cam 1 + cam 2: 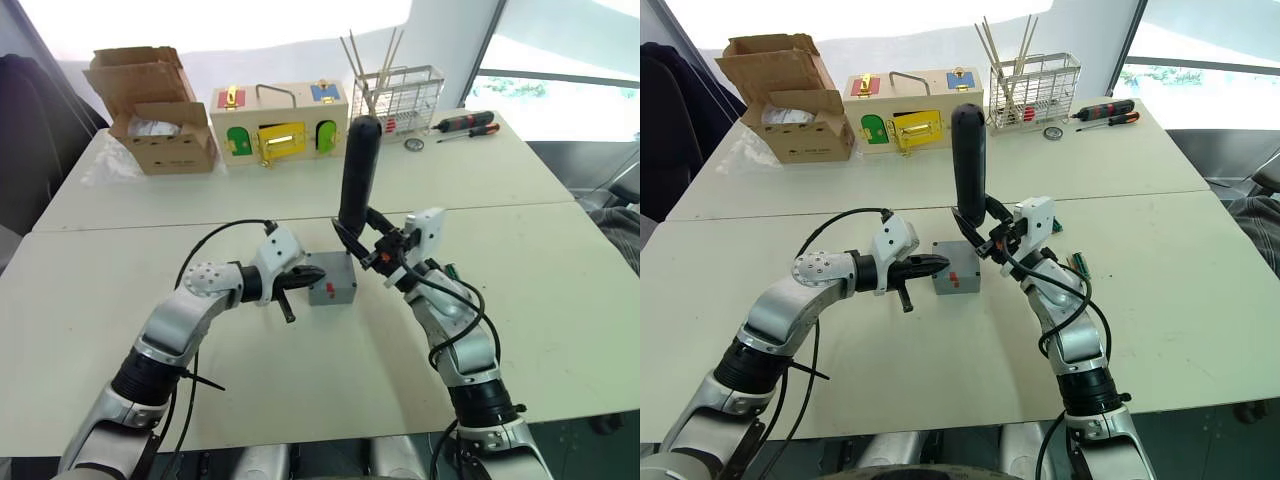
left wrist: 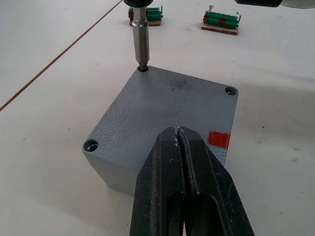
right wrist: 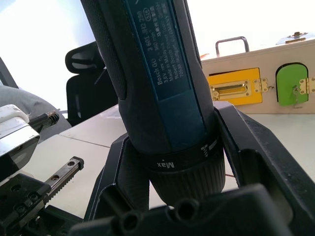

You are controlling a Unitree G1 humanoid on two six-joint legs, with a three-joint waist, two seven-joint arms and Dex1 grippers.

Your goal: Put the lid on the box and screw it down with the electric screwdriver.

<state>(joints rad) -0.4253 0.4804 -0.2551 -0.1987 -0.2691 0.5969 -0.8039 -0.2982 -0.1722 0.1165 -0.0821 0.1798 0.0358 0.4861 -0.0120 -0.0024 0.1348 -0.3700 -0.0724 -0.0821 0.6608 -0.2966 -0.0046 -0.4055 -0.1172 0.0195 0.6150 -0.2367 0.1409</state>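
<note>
Closed left gripper (image 2: pixel 179 142) rests on the lid's (image 2: pixel 162 110) left edge, while the right gripper (image 1: pixel 362 243) clamps the upright screwdriver (image 1: pixel 356 175), bit in a far corner hole.

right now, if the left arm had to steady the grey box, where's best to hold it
Probably the box by its two opposite flat side walls, below the lid, coming from the robot's left. The electric screwdriver stands upright with its bit in a far corner hole, so the top is taken.

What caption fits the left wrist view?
Electric screwdriver bit seated in a corner screw hole of the lid; shut left pincer at box's edge.
</note>
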